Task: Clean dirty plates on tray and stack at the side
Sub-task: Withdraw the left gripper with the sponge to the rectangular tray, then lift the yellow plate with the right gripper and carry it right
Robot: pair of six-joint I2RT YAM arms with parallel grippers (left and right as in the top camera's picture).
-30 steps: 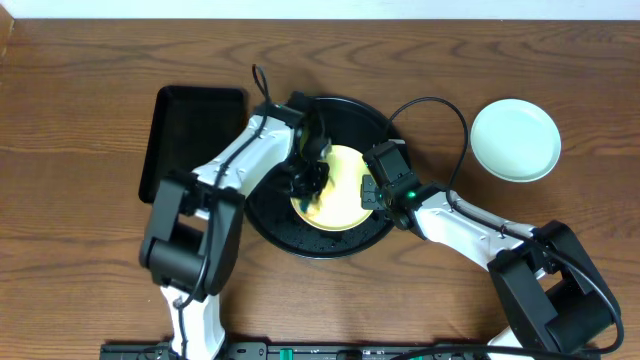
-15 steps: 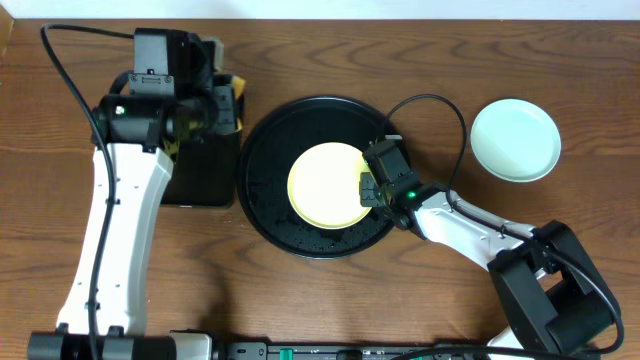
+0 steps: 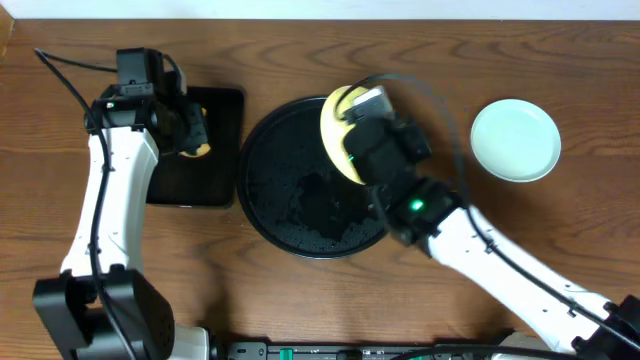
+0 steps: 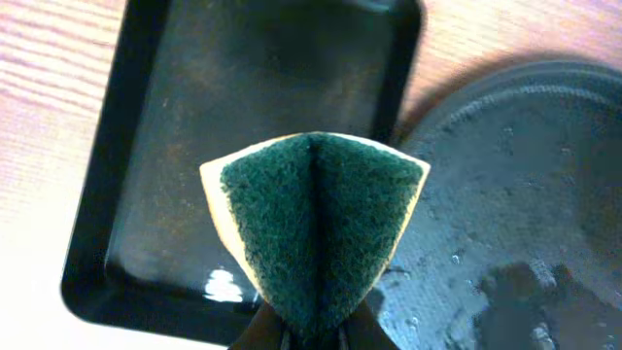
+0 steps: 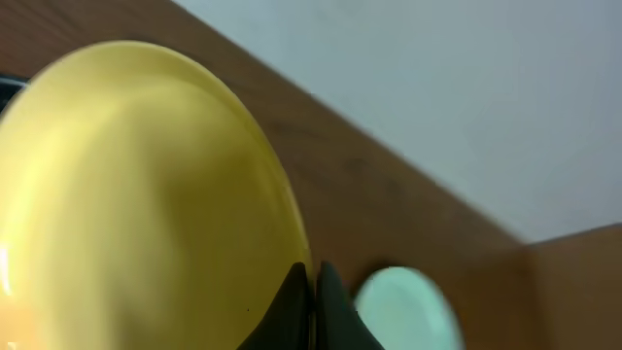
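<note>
The pale yellow plate (image 3: pixel 335 120) hangs tilted on edge above the back of the round black tray (image 3: pixel 285 205). My right gripper (image 5: pixel 313 292) is shut on its rim, and the plate (image 5: pixel 136 194) fills the left of the right wrist view. A mint plate (image 3: pixel 515 140) lies on the wooden table to the right, also visible as the mint plate (image 5: pixel 403 306) past my right fingers. My left gripper (image 3: pixel 190 135) is shut on a folded green and yellow sponge (image 4: pixel 313 228) above the rectangular black tray (image 4: pixel 262 87). No plate lies on the round tray.
The round tray's surface (image 4: pixel 525 194) is wet and speckled with droplets. The rectangular tray (image 3: pixel 195 180) sits just left of it. Bare wood tabletop (image 3: pixel 560 230) lies around the mint plate.
My left arm swung from the yellow plate to over the rectangular tray, sponge still in its grip. My right gripper lifted the yellow plate off the round tray and tipped it on edge.
</note>
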